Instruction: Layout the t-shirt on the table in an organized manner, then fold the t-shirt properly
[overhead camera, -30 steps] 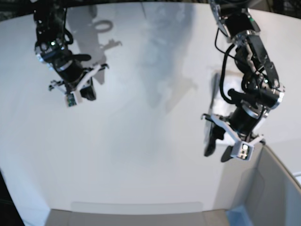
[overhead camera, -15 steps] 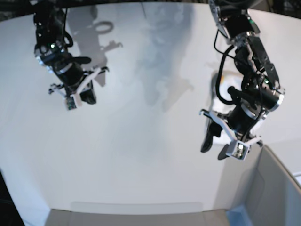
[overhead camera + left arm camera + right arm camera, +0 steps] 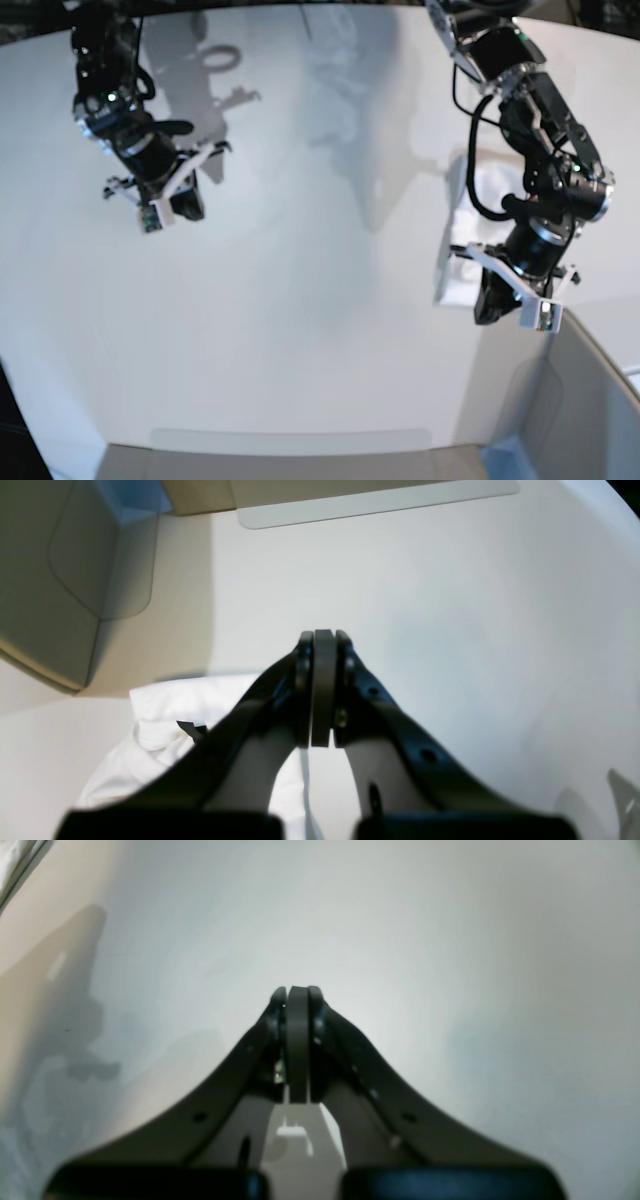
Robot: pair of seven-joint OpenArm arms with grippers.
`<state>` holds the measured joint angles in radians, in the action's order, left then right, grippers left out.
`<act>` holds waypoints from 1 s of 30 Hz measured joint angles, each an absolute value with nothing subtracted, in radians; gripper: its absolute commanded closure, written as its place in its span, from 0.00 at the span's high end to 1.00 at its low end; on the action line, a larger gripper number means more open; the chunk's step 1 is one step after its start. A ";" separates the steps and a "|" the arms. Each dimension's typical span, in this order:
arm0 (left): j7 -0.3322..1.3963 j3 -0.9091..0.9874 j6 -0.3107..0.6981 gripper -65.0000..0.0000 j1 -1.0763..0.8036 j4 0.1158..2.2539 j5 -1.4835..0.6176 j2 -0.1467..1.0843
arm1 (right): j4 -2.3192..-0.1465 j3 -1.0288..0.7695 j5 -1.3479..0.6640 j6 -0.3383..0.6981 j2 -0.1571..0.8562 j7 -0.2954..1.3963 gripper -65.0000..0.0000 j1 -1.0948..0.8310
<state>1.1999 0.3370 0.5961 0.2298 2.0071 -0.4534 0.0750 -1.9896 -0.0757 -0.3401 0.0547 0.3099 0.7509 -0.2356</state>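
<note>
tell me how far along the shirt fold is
Done: nothing visible yet. The t-shirt lies bunched near the table's edge, by the grey bin, a bit of black print showing. In hand: the left gripper is shut above the table beside the crumpled cloth, gripping nothing visible; the right gripper is shut over bare table, away from the shirt. Left: spread it flat, then every fold.

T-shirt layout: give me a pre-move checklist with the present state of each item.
1. T-shirt on the table: ok, bunched near the grey bin.
2. Shirt spread flat: not ok.
3. Left gripper shut: ok.
4. Left gripper holding cloth: cannot tell; nothing shows between the pads, shirt lies behind them.
5. Right gripper shut and holding nothing: ok.
6. Shirt print facing up: cannot tell.
</note>
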 measured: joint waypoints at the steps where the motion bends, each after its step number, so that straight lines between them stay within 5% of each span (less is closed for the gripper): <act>1: 1.200 0.337 0.596 0.16 0.229 2.007 -0.456 0.075 | -1.990 -0.076 -0.340 0.055 0.310 0.751 0.00 -0.236; 3: 1.200 0.337 0.596 0.35 0.225 2.007 -0.458 0.073 | -1.990 -0.076 -0.340 0.055 0.310 0.751 0.00 -0.236; 5: 1.201 0.337 0.599 0.43 0.221 2.007 -0.458 0.072 | -1.990 -0.076 -0.340 0.055 0.310 0.751 0.00 -0.236; 16: 1.203 0.327 0.598 0.42 0.215 2.008 -0.656 0.109 | -1.990 -0.076 -0.340 0.055 0.312 0.751 0.00 -0.236; 30: 1.205 0.331 0.591 0.41 0.160 2.007 -0.654 0.103 | -1.990 -0.076 -0.340 0.055 0.334 0.751 0.00 -0.238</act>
<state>1.2045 0.3313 0.5915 0.1604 2.0071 -0.6540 0.1032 -1.9896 -0.0757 -0.3401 0.0547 0.3344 0.7509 -0.2382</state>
